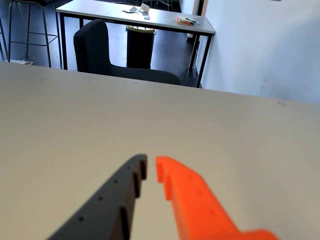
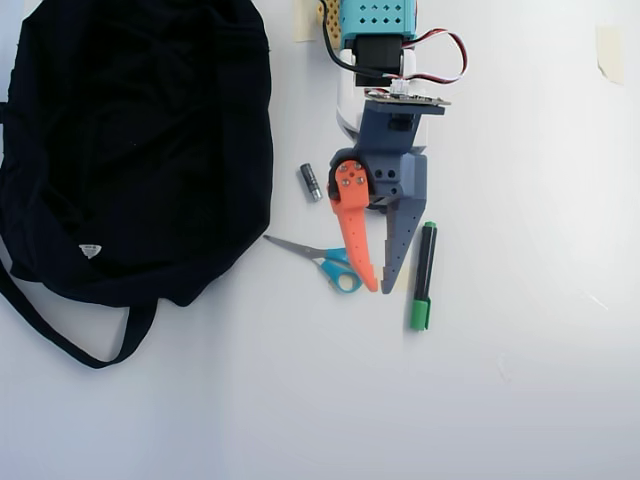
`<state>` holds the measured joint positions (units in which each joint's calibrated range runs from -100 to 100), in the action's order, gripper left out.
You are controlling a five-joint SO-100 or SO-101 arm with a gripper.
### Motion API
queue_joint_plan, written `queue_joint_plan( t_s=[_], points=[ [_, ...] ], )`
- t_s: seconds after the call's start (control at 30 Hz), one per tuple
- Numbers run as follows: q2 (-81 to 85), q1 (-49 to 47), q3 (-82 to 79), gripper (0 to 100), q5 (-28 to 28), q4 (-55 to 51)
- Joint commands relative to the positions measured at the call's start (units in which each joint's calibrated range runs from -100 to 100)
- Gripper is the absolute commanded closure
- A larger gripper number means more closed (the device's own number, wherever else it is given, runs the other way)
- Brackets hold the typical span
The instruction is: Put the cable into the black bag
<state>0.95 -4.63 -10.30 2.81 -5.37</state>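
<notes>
1. Cable: not visible in either view; can't tell where it is.
2. Black bag (image 2: 130, 140), overhead view: left side of table, cut off at the left and top edges; inside can't be seen.
3. Gripper (image 2: 379, 289): fingertips nearly together, nothing between them.
4. Scissors (image 2: 325, 262) partly under the orange finger (image 2: 355, 230); battery (image 2: 311, 182) and green marker (image 2: 423, 276) nearby.

1. We see the gripper (image 2: 379, 287) with two tapering fingers: one orange (image 2: 355, 240), one slate grey-blue (image 2: 400, 240).
2. Behind the fingers sits a grey-blue housing (image 2: 398, 150); screws mark the orange finger's round base.
3. Further back come a black servo (image 2: 376, 55), a teal perforated block (image 2: 377, 14), and red, white and black wires (image 2: 448, 55).
4. In the wrist view, the dark finger (image 1: 107, 202) carries ridges and small holes.
</notes>
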Motion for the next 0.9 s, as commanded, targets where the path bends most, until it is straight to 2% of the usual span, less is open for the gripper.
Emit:
queue_joint_plan(
  t_s=[0.0, 0.47, 0.87],
  points=[
    [0.5, 0.4, 2.8, 98, 0.4, 0.9],
    [5.3, -0.3, -1.4, 98, 0.3, -8.2],
    [12.8, -2.3, -1.8, 98, -0.1, -43.8]
  ],
)
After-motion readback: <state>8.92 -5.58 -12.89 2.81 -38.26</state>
